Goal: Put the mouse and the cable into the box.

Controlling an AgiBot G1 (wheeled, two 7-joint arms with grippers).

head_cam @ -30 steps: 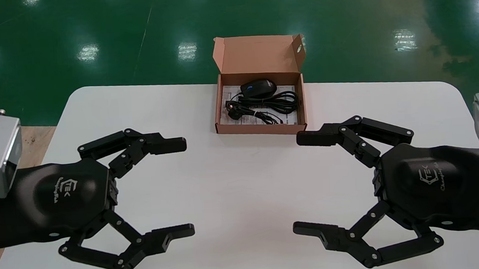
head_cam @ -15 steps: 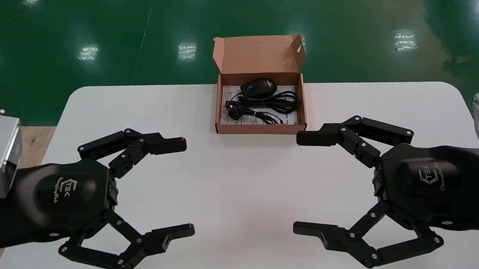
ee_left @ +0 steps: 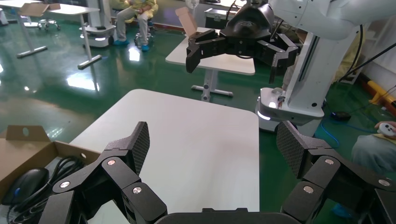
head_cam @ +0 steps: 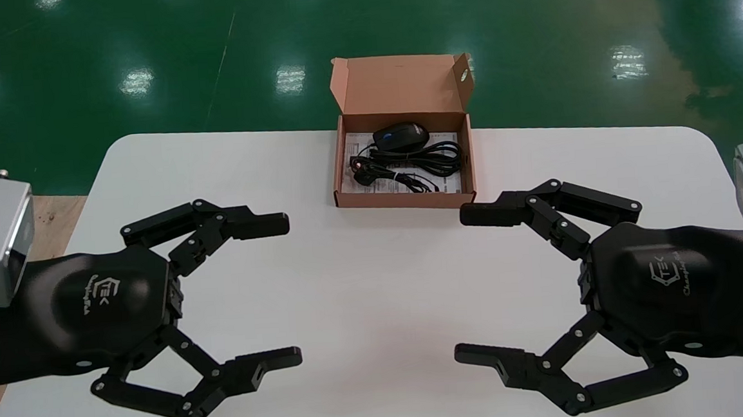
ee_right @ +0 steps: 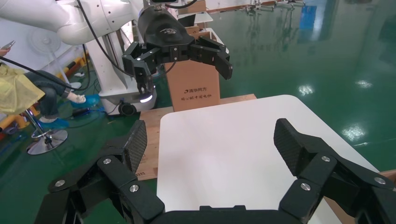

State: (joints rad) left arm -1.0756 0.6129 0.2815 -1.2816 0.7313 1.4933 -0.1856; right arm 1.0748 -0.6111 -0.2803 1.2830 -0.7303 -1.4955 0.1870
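Hands hover over the table (head_cam: 375, 266): left hand (head_cam: 294, 288) and right hand (head_cam: 459, 285), both spread wide.

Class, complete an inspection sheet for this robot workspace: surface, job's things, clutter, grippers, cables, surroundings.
Surface: white table, with the box at its far edge.
Job's things: mouse and bundled cable lie inside the open box, on a printed leaflet.
Clutter: nothing seen.
Grippers: left gripper and right gripper are both open over the near part of the table, holding nothing.
Cables: the mouse's cable, coiled in the box.
Surroundings: glossy green floor; a seated person beyond.
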